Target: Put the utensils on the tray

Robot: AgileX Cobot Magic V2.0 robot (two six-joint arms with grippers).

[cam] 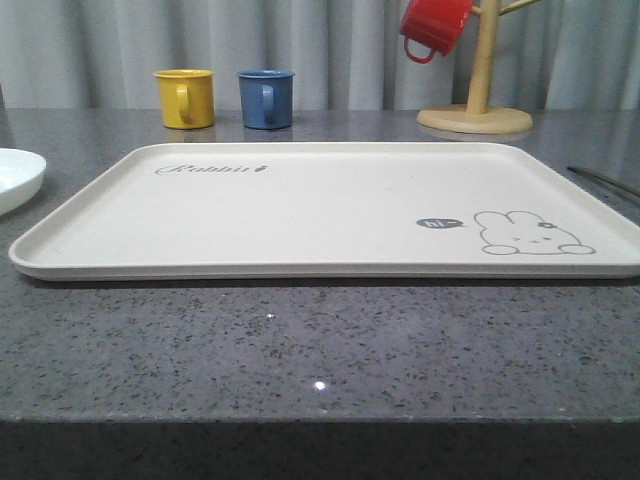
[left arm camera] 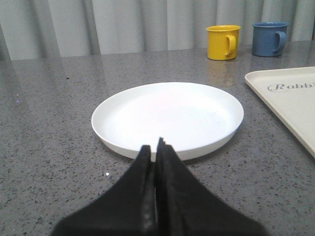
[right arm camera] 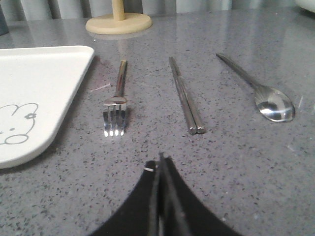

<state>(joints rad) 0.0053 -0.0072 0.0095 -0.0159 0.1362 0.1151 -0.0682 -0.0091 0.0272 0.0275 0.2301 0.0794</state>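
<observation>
From the front, the cream rabbit tray (cam: 300, 205) lies bare on the grey speckled desk (cam: 320, 340), with a yellow mug (cam: 185, 98) and a blue mug (cam: 266, 98) behind it, a red mug (cam: 436, 26) hung on a wooden mug tree (cam: 476, 100), and the edge of a white plate (cam: 18, 178) off to the left. Over the left wrist, the left tool (left arm camera: 156, 147) is pressed shut with nothing in it, pointing at the white plate, the tray's corner (left arm camera: 290, 98) just off to the side. Over the right wrist, the right tool (right arm camera: 160, 164) is likewise closed and empty, hanging near the desk in front of the fork (right arm camera: 116, 105), the chopsticks (right arm camera: 186, 98) and the spoon (right arm camera: 261, 91), which lie in a row on the desk beside the tray, none touching it. To my eye nothing has been placed yet; the first pick is at hand. The right tool would need to open, drop over one piece, probably the fork nearest the tray, and pinch thin flat metal off a hard surface.
</observation>
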